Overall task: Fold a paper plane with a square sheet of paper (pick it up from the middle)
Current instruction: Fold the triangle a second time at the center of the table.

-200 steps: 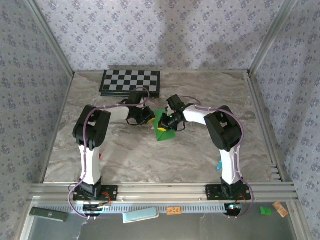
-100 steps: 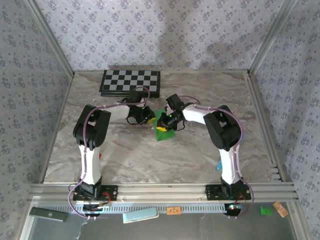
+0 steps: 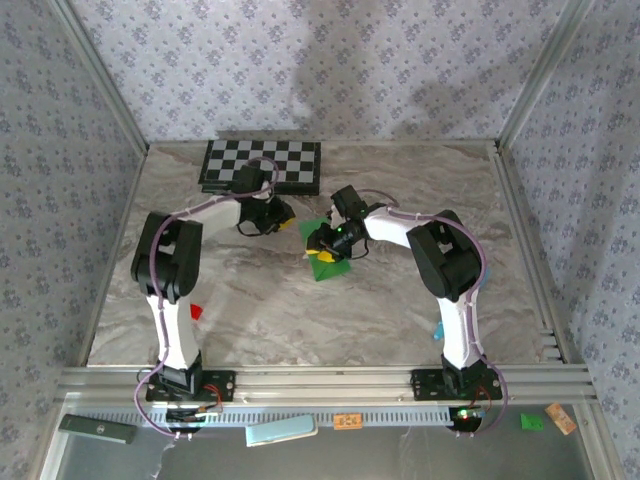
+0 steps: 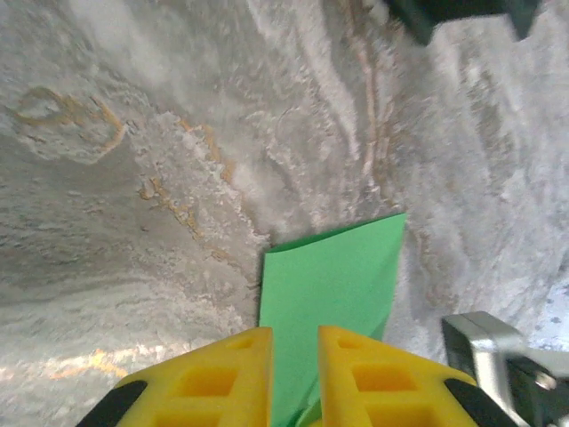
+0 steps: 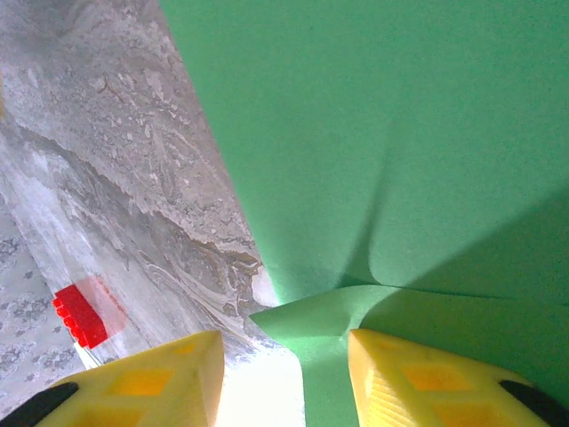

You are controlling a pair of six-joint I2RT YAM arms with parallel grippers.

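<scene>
The square sheet of paper is bright green, partly folded, and lies on the marble table in the middle. No paper plane shape is in view. My right gripper hovers over the sheet's middle. In the right wrist view its yellow fingers stand wide apart, and my right gripper is open over a raised flap of the paper. My left gripper sits to the left of the sheet, near the checkerboard. In the left wrist view my left gripper shows a narrow gap, with the green paper lying beyond and below it.
The black-and-white checkerboard lies at the back left of the table. A small red block rests near the left arm's base and appears as the red block in the right wrist view. Aluminium rails frame the table.
The right gripper's jaws have opened over the paper. The left arm has drawn back left toward the checkerboard, away from the sheet, with its jaws parting slightly.
</scene>
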